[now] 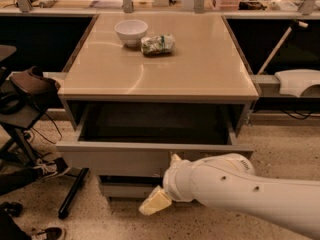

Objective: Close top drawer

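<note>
The top drawer (120,159) is the wide grey drawer under the tan table top (200,69). It is pulled well out, and its dark shallow tray looks empty. My gripper (158,201) is at the end of the white arm (240,194), which comes in from the lower right. The gripper is low in front of the cabinet, just below the drawer front and a little right of its middle. Its pale tip points down and left. It holds nothing that I can see.
A white bowl (131,31) and a crumpled packet (157,44) sit at the back of the table top. A narrower lower drawer front (125,188) is behind my gripper. A dark stand with a bag (30,86) and shoes (47,168) are on the left.
</note>
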{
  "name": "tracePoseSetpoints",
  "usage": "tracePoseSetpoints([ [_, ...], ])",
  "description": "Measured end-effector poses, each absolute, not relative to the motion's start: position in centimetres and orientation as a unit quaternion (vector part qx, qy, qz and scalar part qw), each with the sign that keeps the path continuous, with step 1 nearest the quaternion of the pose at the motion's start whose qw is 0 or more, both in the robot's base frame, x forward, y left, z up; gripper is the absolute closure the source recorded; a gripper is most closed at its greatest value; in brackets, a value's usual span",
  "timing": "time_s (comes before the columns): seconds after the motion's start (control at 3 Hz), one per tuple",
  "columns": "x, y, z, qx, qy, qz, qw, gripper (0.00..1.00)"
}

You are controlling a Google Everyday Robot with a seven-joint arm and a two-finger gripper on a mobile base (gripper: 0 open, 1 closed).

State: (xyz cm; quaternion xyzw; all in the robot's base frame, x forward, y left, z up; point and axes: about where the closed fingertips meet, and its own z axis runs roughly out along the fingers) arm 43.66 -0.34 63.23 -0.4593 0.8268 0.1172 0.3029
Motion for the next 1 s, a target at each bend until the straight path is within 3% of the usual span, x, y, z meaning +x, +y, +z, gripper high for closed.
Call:
tracePoseSetpoints([
  [1.0,46.8,-0.1,63.9,-0.445,0.826,0.124,0.322,0.00],
])
